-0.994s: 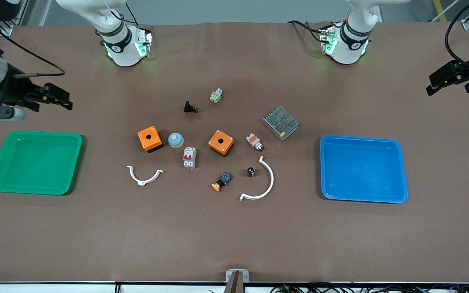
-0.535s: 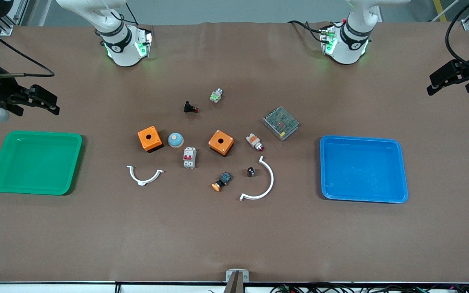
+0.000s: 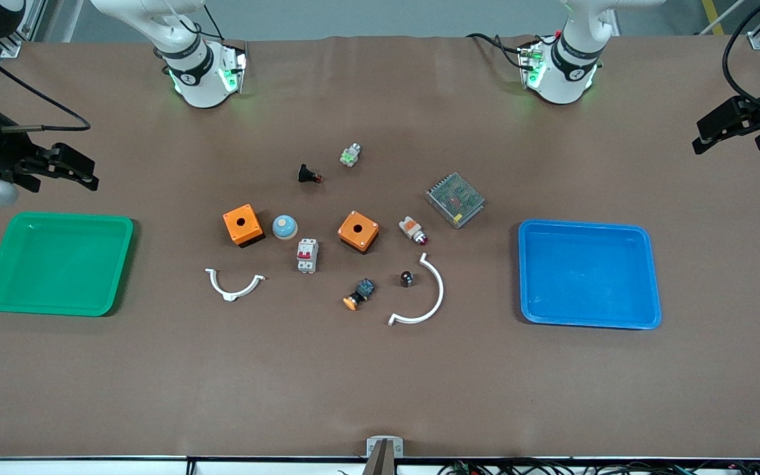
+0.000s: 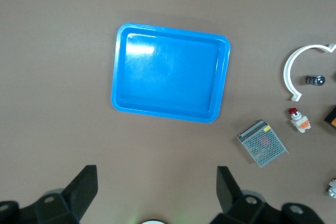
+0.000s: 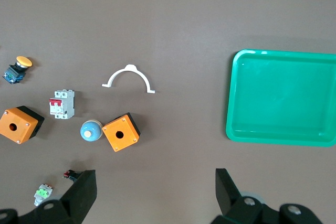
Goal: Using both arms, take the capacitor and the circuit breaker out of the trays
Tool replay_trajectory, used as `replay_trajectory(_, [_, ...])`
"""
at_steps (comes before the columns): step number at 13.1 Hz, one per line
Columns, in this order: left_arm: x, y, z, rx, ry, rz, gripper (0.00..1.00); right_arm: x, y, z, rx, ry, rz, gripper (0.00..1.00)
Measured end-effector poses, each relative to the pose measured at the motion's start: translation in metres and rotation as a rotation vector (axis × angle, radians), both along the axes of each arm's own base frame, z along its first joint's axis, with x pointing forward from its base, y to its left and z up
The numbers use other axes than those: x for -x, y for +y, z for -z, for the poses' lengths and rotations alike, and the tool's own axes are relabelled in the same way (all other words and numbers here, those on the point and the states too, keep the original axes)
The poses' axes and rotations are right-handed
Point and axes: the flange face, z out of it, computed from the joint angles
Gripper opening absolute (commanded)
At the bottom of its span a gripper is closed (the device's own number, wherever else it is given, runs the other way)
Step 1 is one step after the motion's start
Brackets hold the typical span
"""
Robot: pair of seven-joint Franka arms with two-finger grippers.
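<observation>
Our right gripper point(image 3: 86, 173) hangs above the table at the right arm's end, fingers spread wide and holding nothing, up over the bare brown surface just farther from the front camera than the green tray point(image 3: 57, 262). That tray has nothing in it.

Toward the middle we see a small white curved clip point(image 3: 234, 284), an orange box point(image 3: 243, 224) and a pale blue dome point(image 3: 284, 227) beside it. The breaker point(image 3: 307, 255) lies on the table between the two orange boxes and a little nearer the front camera, red levers up. A second orange box point(image 3: 358, 231) sits beside it. The capacitor point(image 3: 406, 278) lies nearer the camera, inside the curve of a large white arc point(image 3: 425, 295), close to an orange-capped button point(image 3: 358, 294).

On toward the left arm's end lies the blue tray point(image 3: 588, 274), also with nothing in it. Our left gripper point(image 3: 735, 125) hangs over the bare table there, fingers wide apart and holding nothing.
</observation>
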Motion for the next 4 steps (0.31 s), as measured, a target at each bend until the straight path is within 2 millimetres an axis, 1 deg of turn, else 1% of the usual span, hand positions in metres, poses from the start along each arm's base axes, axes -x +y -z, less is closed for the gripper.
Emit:
replay_trajectory(2, [0.0, 0.0, 0.001, -0.021, 0.002, 0.002, 1.0, 0.0, -0.001, -0.003, 0.0, -0.006, 0.002, 1.0])
replay_trajectory(4, [0.0, -0.009, 0.001, -0.029, 0.003, 0.02, 1.0, -0.001, -0.001, -0.005, -0.001, -0.011, 0.002, 1.0])
